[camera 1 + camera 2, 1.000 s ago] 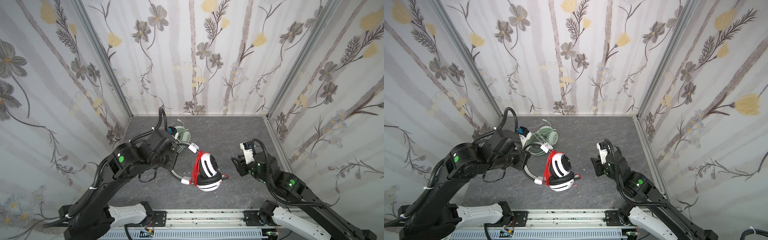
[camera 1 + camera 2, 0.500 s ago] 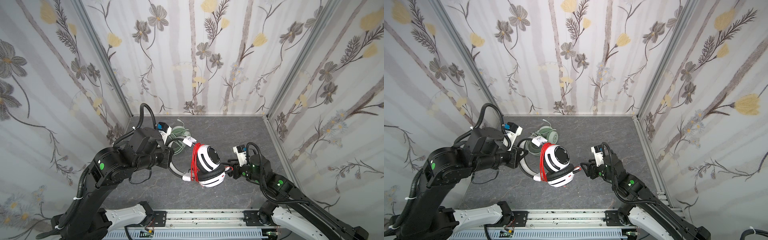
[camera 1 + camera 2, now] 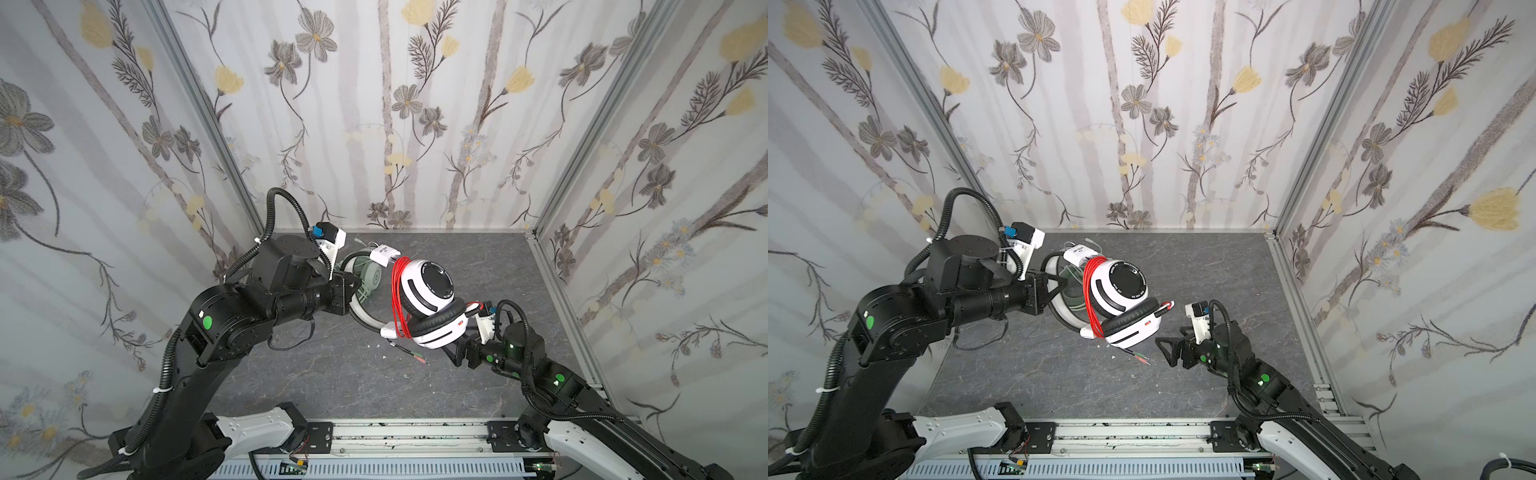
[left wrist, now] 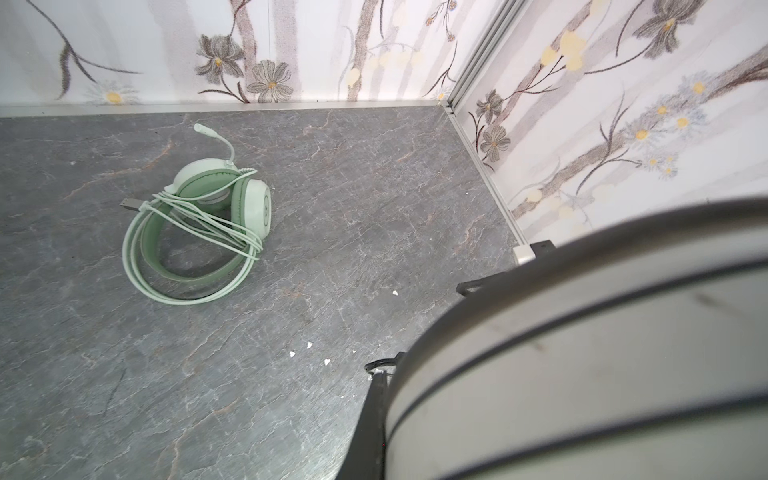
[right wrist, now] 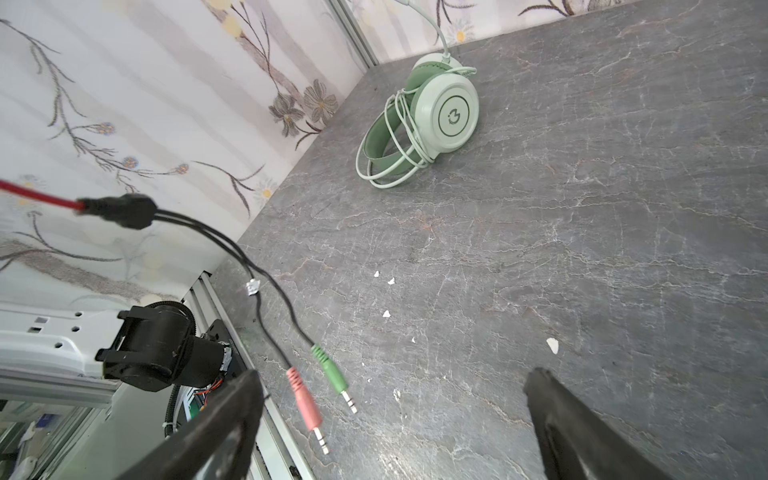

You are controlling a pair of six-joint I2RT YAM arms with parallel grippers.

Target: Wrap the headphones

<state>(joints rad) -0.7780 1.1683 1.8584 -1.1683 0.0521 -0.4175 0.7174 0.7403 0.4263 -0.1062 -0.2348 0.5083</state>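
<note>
left gripper [image 3: 352, 291]: shut tight on the white band of the white-and-black headset [image 3: 428, 286]. It holds the headset up over the table [image 3: 478, 266].
right gripper [image 3: 1165, 351]: jaws wide apart, nothing in them. It sits just beside the lower ear cup.
red cord [image 3: 1090, 291]: looped many times around the held headset.
plugs [image 5: 318, 386]: one pink and one green. They hang loose on thin black wires in front of the right gripper.
mint-green headset [image 4: 249, 203]: lies on the table near the back left corner. Its pale cord [image 4: 199, 216] is wound around it.
hard to see: in both top views the mint-green headset is mostly hidden behind the left gripper. In the left wrist view the white band is a big blur.
</note>
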